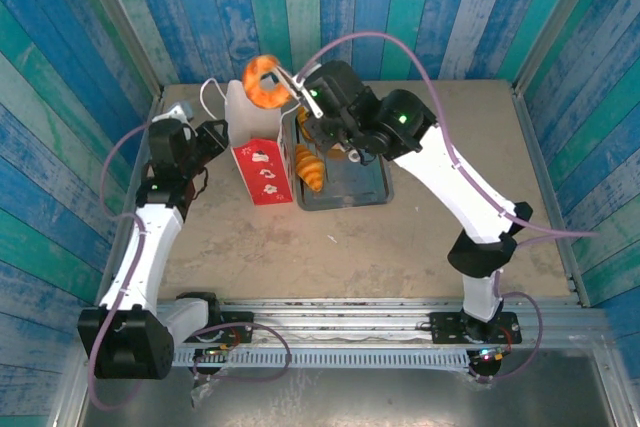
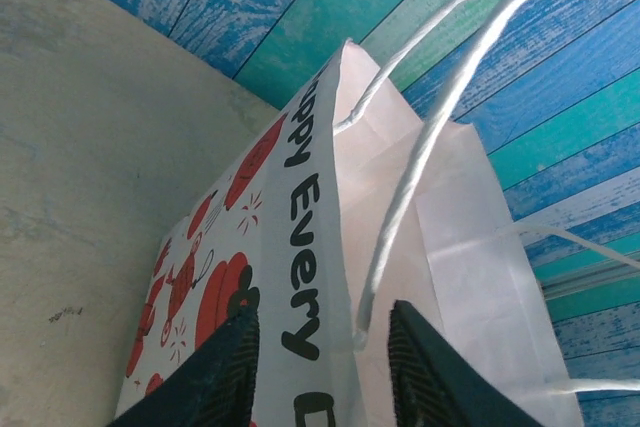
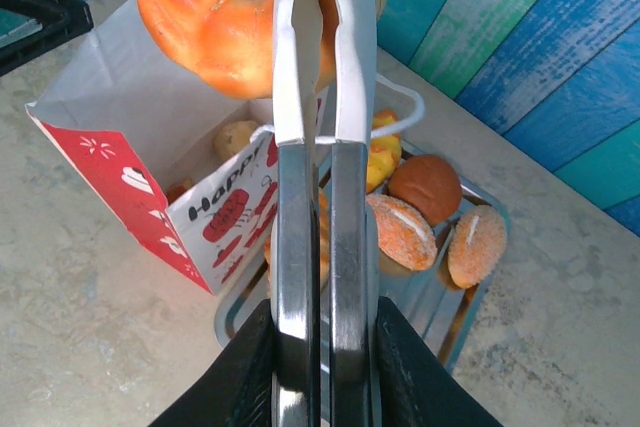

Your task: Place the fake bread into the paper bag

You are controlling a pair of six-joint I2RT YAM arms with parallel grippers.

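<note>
Gripping ring-shaped bread (image 1: 263, 83) in right hand (image 1: 286, 81), above paper bag (image 1: 256, 142)

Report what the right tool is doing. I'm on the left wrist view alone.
Observer: The right tool is shut on metal tongs, which pinch an orange ring-shaped bread over the open top of the paper bag.
Operator: Look inside the bag.
Observer: One pale bread piece already lies inside.
Operator: Tell me what's on the far side of it.
Observer: A grey tray sits right beside the bag, holding several more pieces, among them a brown round bun.
</note>
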